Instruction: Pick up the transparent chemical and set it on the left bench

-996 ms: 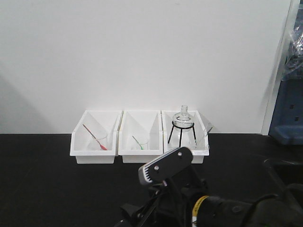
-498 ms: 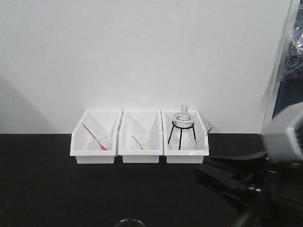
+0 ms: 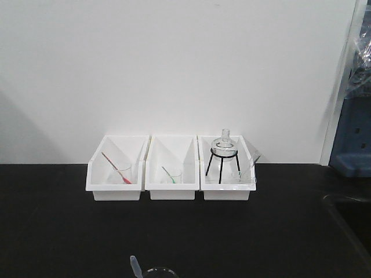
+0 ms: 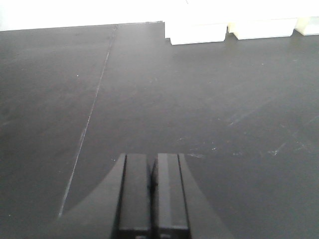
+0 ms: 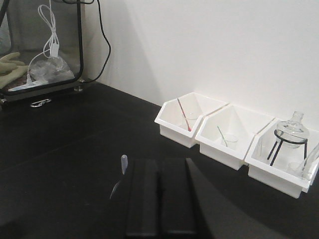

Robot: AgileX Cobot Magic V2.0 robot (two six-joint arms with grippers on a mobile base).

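Observation:
The transparent chemical is a clear glass beaker. Only its thin round rim (image 3: 159, 270) shows, at the bottom edge of the front view, with a plastic pipette bulb (image 3: 135, 264) sticking up beside it. It stands on the left bench (image 3: 58, 220), a black worktop in front of three white bins. In the right wrist view the pipette bulb (image 5: 123, 162) and a faint glass edge (image 5: 114, 189) show just left of my right gripper (image 5: 159, 163). That gripper is shut and empty. My left gripper (image 4: 152, 162) is shut and empty, low over bare black worktop.
The left bin (image 3: 115, 189) and middle bin (image 3: 172, 189) each hold a tiny beaker with a coloured stick. The right bin (image 3: 227, 191) holds a round flask on a black tripod (image 3: 224, 147). A glass-walled case (image 5: 45, 45) with cables stands far left. A recess (image 3: 351, 211) lies at the right.
The black arm that filled the lower front view has gone out of view. The beaker rim stays at the bottom edge, and the pipette bulb now shows beside it.

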